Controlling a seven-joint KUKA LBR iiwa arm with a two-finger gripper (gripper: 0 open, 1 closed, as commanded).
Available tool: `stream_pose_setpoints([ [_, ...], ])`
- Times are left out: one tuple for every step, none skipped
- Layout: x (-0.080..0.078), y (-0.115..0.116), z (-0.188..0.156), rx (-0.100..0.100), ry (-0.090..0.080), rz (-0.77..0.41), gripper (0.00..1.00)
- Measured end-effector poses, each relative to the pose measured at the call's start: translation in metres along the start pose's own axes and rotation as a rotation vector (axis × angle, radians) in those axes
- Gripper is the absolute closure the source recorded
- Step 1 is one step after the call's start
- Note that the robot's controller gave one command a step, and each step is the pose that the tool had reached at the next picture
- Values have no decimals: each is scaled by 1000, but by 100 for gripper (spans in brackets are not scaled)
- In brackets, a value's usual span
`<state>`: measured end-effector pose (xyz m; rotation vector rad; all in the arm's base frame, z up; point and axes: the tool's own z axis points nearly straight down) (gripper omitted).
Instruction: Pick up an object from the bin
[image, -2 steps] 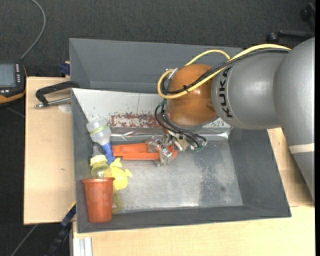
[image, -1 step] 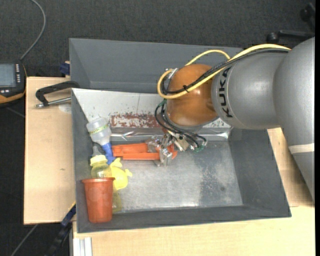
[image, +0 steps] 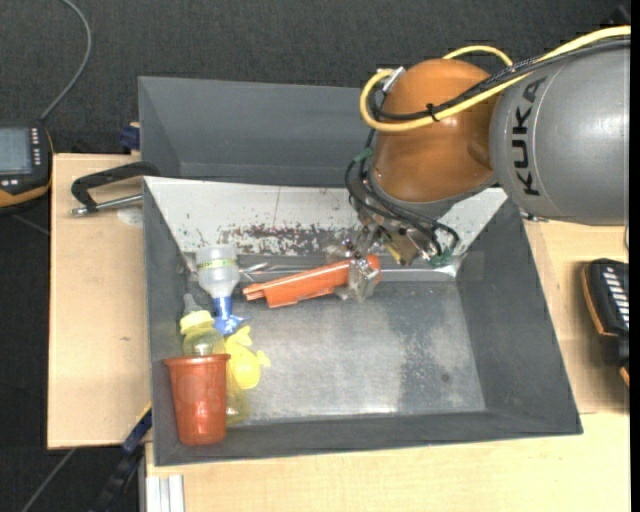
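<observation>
Hand (image: 362, 278) is down at the right end of the long flat orange plastic tool (image: 300, 284), which lies along the back of the bin (image: 515, 330) floor, just below the sloped rear wall. It's touching that end or just beside it; I can't separate the two. Whether the hand is spread or pressed together I cannot tell, because the orange wrist cover (image: 430, 130) and cables hang over it. So I claim no grasp.

Step in hand, my call: get a grip on the tool's right end. To do it well I'd set the hand square across the tool's narrow width, not along its length. I'd go low enough to catch the body, not just the top edge. Gripped at the very end, the long left part will likely droop and swing on the lift, so I'd close firmly and raise straight up. The rear wall is close, so no scraping.

Everything else is at the left: orange-red cup (image: 200, 398) and yellow toy pieces (image: 240, 365) at the front, clear funnel-like thing (image: 217, 272) right beside the tool's left end. No interference expected at the tool's right end.
</observation>
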<state>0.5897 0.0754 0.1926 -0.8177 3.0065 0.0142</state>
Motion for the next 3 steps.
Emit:
stream_pose_setpoints([
  [0,0,0,0,0,0,100],
  [2,6,-49,-2,2,1,100],
  [-8,7,-111,0,-4,20,100],
])
